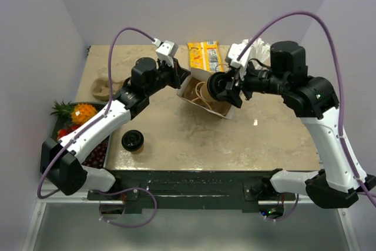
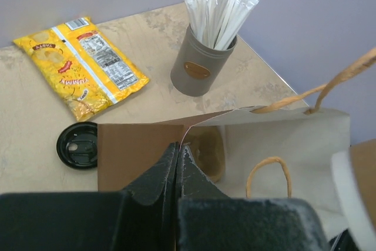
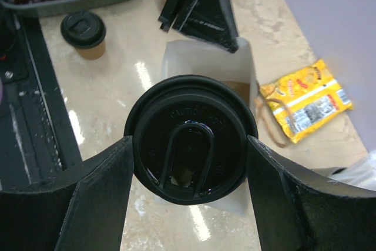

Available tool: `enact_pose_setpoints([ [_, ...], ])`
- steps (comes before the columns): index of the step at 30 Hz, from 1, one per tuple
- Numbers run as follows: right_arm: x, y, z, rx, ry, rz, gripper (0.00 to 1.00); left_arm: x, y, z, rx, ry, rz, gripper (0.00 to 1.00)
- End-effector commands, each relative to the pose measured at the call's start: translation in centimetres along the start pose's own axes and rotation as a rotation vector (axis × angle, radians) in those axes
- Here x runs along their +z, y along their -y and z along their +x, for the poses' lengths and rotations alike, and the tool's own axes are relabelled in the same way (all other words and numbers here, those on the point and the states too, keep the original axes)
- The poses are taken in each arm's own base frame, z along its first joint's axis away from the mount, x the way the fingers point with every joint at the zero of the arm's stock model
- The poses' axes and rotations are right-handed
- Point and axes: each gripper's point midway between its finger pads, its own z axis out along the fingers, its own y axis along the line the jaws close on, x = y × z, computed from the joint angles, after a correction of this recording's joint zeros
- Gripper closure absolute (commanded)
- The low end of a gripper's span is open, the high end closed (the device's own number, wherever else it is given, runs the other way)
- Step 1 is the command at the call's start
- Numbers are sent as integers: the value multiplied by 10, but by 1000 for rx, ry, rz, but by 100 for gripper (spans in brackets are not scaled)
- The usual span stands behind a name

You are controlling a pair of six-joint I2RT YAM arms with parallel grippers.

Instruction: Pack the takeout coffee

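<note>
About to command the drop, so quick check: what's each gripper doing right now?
Left gripper: closed, fingers pinching the paper bag at its rim.
Right gripper: closed around a lidded coffee cup, held over the bag's opening.

Three cups [image 3: 91, 54] (black lids [image 3: 189, 139]), one bag [image 2: 132, 151], one packet [image 2: 82, 66].

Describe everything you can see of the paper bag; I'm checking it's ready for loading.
The paper bag is white and kraft-brown paper with twisted tan handles, one hanging inside. It sits mid-table, mouth open upward. The left gripper is shut on its rim, holding it open; the right gripper holds a black-lidded cup over the mouth.
</note>
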Motion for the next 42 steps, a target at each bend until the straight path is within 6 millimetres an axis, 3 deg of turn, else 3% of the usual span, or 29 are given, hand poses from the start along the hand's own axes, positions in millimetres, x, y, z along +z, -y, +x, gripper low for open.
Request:
enact_pose_setpoints([
  [1, 15, -3, 19, -39, -76, 2, 67, -15, 8, -10, -41, 40, 24, 100],
  [4, 20, -6, 25, -60, -104, -8, 67, -19, 5, -7, -59, 40, 21, 100],
  [14, 43, 16, 64, -62, -264, 81, 69, -28, 7, 10, -76, 27, 56, 100],
  [31, 70, 20, 130, -228, -419, 33, 71, -40, 20, 17, -22, 40, 141, 100],
  [42, 91, 17, 161, -304, -480, -51, 72, -45, 21, 20, 31, 40, 161, 100],
])
